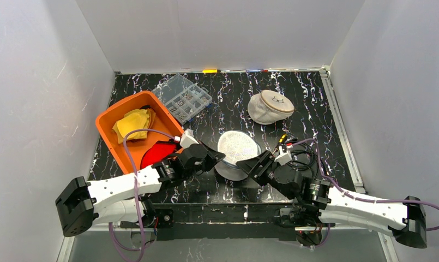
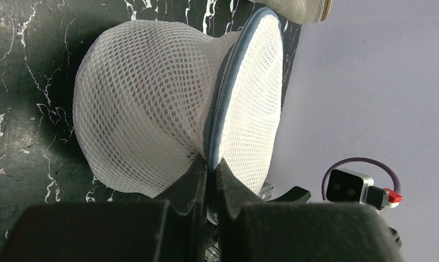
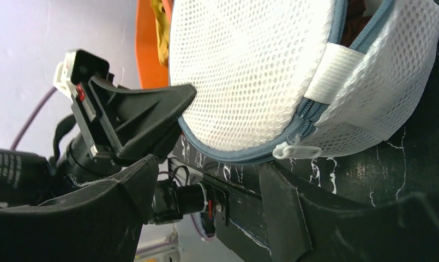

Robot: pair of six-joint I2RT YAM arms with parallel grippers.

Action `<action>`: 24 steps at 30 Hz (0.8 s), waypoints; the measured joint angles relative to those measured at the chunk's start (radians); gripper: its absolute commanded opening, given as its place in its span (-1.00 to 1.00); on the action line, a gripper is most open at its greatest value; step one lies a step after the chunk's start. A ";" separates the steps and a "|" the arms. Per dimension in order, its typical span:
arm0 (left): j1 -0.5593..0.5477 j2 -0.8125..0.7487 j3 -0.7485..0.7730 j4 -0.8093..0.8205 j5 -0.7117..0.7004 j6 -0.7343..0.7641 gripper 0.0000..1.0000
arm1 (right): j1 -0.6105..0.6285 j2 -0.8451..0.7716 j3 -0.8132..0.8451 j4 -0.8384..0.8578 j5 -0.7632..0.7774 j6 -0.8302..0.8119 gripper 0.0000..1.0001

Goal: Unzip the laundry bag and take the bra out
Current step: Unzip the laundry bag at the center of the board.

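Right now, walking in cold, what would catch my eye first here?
A domed white mesh laundry bag sits mid-table, its edge pinched by the left gripper, while the right gripper gapes open near its white zipper pull. At the left, an orange bin holds yellow cloth.

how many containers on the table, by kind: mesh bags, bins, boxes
mesh bag: 2
orange bin: 1
clear box: 1
total: 4
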 measured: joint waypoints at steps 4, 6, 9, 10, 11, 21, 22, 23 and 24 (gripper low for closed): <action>-0.019 0.000 -0.001 0.005 -0.034 0.000 -1.00 | 0.000 0.015 -0.001 0.005 0.043 0.044 0.35; -0.030 0.000 -0.001 0.006 -0.048 0.000 -1.00 | 0.000 0.039 -0.001 0.005 0.063 0.063 0.23; -0.045 0.001 -0.001 0.005 -0.071 0.005 -1.00 | 0.000 0.087 -0.001 0.008 0.078 0.084 0.04; -0.048 0.001 -0.001 0.004 -0.078 0.008 -1.00 | 0.000 0.101 -0.001 0.008 0.080 0.088 -0.05; -0.052 0.001 -0.001 0.003 -0.086 0.012 -1.00 | 0.000 0.118 -0.001 0.007 0.084 0.093 -0.15; -0.085 0.002 -0.001 -0.013 -0.122 0.093 -0.45 | 0.000 0.135 -0.001 0.028 0.108 0.073 -0.97; -0.087 -0.001 -0.001 -0.024 -0.121 0.101 -0.17 | 0.000 0.134 0.000 0.028 0.105 0.053 -0.97; -0.089 -0.009 -0.001 -0.048 -0.121 0.115 0.11 | 0.000 0.131 0.004 0.026 0.098 0.016 -0.97; -0.091 -0.025 -0.001 -0.082 -0.122 0.127 0.33 | -0.003 0.131 0.012 0.024 0.089 -0.027 -0.97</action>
